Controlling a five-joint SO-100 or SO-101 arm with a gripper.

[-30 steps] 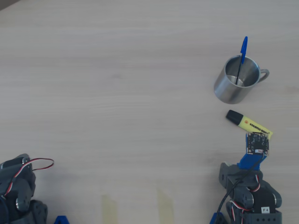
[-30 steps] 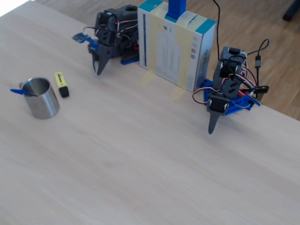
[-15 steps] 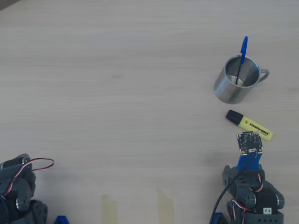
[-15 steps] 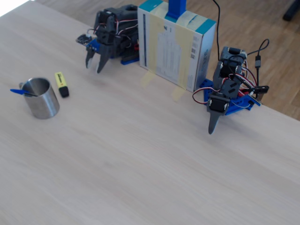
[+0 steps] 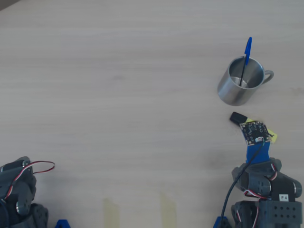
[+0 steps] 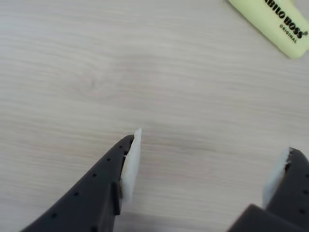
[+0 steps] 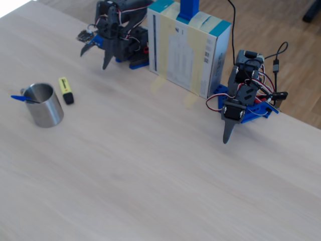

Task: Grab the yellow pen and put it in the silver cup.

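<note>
The yellow pen [image 7: 65, 89] lies flat on the table just beside the silver cup [image 7: 45, 106], black cap toward the table's middle. In the overhead view my wrist's circuit board [image 5: 255, 132] covers most of the yellow pen [image 5: 271, 136]; only the black cap and a yellow end show. The silver cup [image 5: 240, 88] stands upright beyond it, handle to the right. In the wrist view the yellow pen [image 6: 273, 20] sits at the top right, ahead of my gripper [image 6: 207, 159]. My gripper [image 7: 95, 56] hovers above the table, open and empty.
A thin blue ballpoint pen [image 5: 246, 53] leans inside the cup. A second, idle arm [image 7: 239, 100] stands at the right, fingertip down. A tall cardboard box [image 7: 188, 47] stands between the two arm bases. Tape strips [image 5: 111, 211] lie near the front edge.
My gripper has opened and risen off the table. The arm has reached forward, so the wrist now sits over the yellow pen. Pen and cup have not moved.
</note>
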